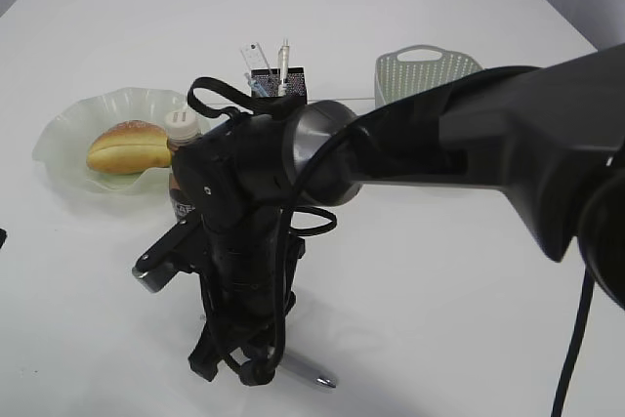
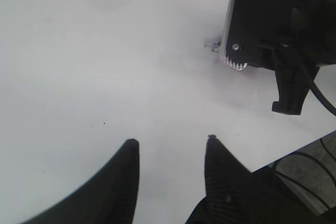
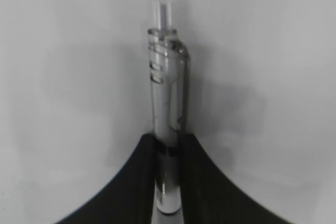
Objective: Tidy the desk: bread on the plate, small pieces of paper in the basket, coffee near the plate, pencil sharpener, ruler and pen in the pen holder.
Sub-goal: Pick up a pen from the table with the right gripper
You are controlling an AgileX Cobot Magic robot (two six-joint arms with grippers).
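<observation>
Near the front edge of the counter [image 1: 439, 271], the pen [image 3: 168, 124] lies flat with the right gripper [image 3: 169, 182] clenched around its barrel, fingers pressed on both sides just below the clip. It looks like a light, stiff, clear plastic pen with a smooth, likely slippery body, so a mid-barrel hold seems sensible. The left gripper [image 2: 170, 153] hangs released over bare counter. The pen holder [image 1: 278, 83] stands well back, already holding items, possibly the ruler.
</observation>
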